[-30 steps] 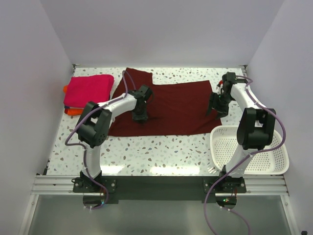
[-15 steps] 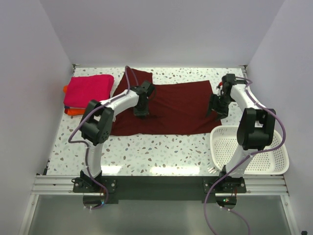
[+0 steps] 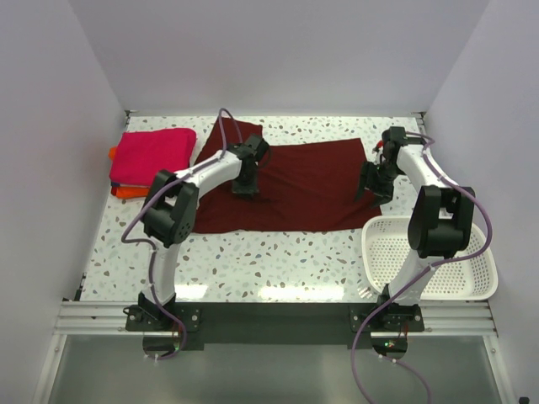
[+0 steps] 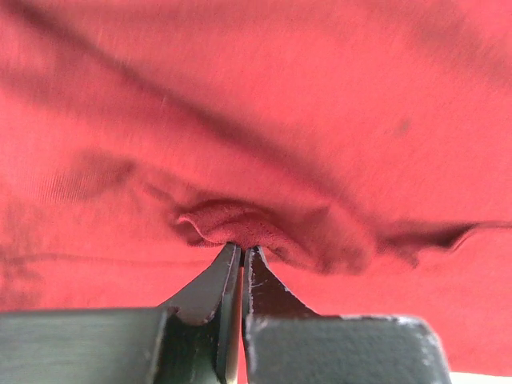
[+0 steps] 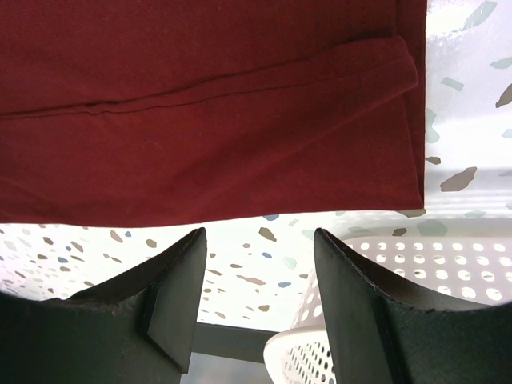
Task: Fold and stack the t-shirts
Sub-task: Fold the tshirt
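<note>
Wrinkles bunch in the maroon t-shirt where the left gripper pinches it; right gripper gapes empty.

Dark maroon t-shirt, magenta t-shirt, orange t-shirt, speckled table, white basket

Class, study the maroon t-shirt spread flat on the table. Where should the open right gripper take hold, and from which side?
Probably the near-right corner of the maroon t-shirt, closest to the right gripper, approached from above on the basket side: there the cloth lies flat with a free edge on bare table.
</note>
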Available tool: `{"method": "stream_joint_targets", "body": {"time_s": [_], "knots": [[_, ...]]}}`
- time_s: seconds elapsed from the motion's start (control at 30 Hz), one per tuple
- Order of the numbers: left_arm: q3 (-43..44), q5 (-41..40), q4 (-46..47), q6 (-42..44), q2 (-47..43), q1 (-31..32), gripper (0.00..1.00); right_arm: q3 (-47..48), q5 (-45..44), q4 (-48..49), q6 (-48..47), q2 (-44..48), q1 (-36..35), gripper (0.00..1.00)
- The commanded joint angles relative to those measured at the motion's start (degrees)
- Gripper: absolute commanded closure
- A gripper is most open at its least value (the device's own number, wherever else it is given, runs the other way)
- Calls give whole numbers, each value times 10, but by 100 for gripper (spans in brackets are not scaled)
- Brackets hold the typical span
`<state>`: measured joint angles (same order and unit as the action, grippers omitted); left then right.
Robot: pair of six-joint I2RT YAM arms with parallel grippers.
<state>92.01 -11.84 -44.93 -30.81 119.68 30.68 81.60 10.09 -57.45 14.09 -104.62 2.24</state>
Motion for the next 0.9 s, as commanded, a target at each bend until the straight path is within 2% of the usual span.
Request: {"method": "stream_joint_targets", "body": {"time_s": [0.0, 0.17, 0.3, 0.7, 0.73, 0.83, 0.87], "knots": [[58, -10, 12, 43, 28, 1, 100, 3, 14, -6, 5, 20, -2, 41], [156, -16, 5, 94, 78, 1, 100, 5, 13, -10, 3, 18, -2, 41], [196, 1, 5, 137, 109, 2, 100, 6, 10, -13, 1, 15, -2, 41], [230, 20, 27, 167, 138, 3, 99, 17, -17, -21, 11, 10, -2, 41], [232, 23, 31, 169, 140, 4, 97, 19, -19, -22, 12, 9, -2, 41], [246, 32, 37, 176, 145, 5, 80, 23, -24, -22, 16, 2, -2, 41], [247, 34, 44, 178, 144, 5, 68, 29, -25, -21, 18, -1, -2, 41]]}}
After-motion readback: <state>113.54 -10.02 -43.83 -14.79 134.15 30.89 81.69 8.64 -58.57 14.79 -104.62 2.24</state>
